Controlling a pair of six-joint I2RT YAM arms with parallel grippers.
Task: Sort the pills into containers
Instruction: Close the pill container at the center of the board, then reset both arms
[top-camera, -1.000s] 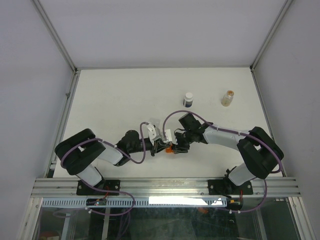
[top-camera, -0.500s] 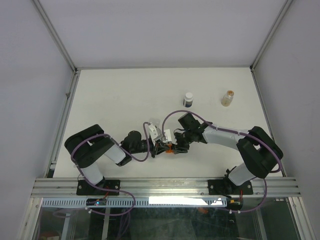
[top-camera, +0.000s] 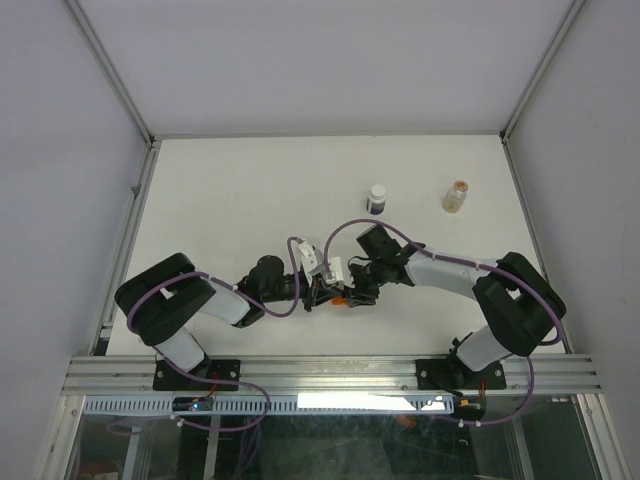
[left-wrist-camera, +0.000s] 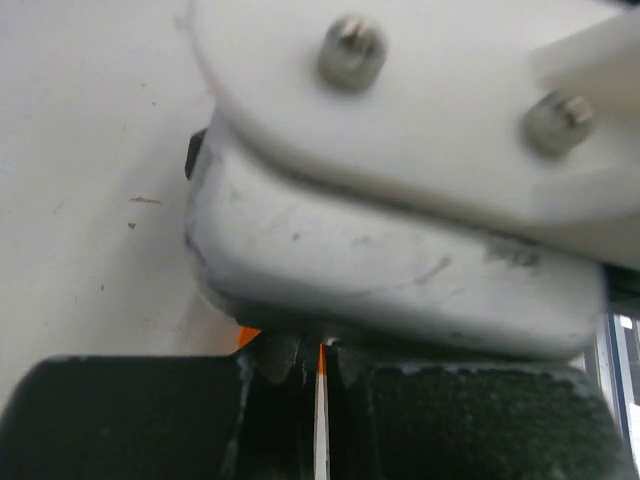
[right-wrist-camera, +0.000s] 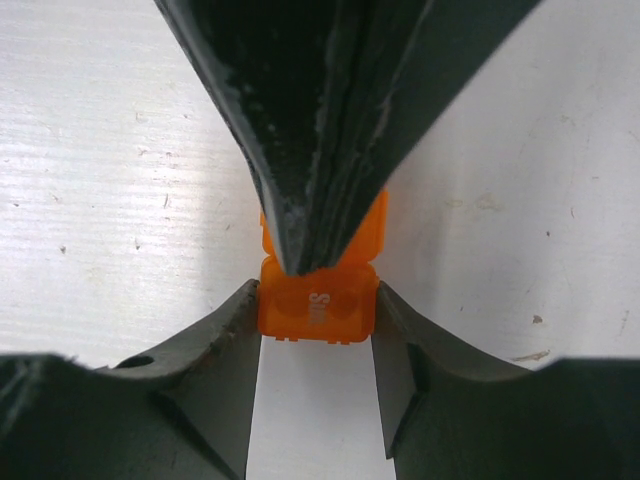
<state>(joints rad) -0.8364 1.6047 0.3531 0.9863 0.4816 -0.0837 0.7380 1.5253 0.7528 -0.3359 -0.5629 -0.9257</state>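
Gripping the orange cup (right-wrist-camera: 318, 300) on both flanks, the right pincer (right-wrist-camera: 318, 325) stands partly apart, its two dark fingers (right-wrist-camera: 205, 375) pressed against the cup's side walls so that the cup fills the gap between them; the cup sits low, at or on the white table (top-camera: 230, 200), though the right wrist view does not settle whether it touches. From the top of that view the left pincer (right-wrist-camera: 305, 262) comes down as a dark wedge, its fingers brought fully together; the tip meets the cup's upper edge, and an orange flap (right-wrist-camera: 376, 228) shows behind it on either side. In the left wrist view the left pincer's fingers (left-wrist-camera: 430, 420) lie tight against each other with only a thin orange line in the seam; whether that line is the flap nipped between them, I cannot tell; the right pincer's white body fills most of that picture, very close.

Seen from above, both arms meet near the middle of the table's near half, the cup a small orange spot (top-camera: 340, 298) between the two wrists. The white bottle (top-camera: 377, 199) and the clear vial (top-camera: 456, 195) stand upright farther back and to the right, well apart from the pincers and from each other; the vial shows orange-tan at its top; single pills are too small to make out.
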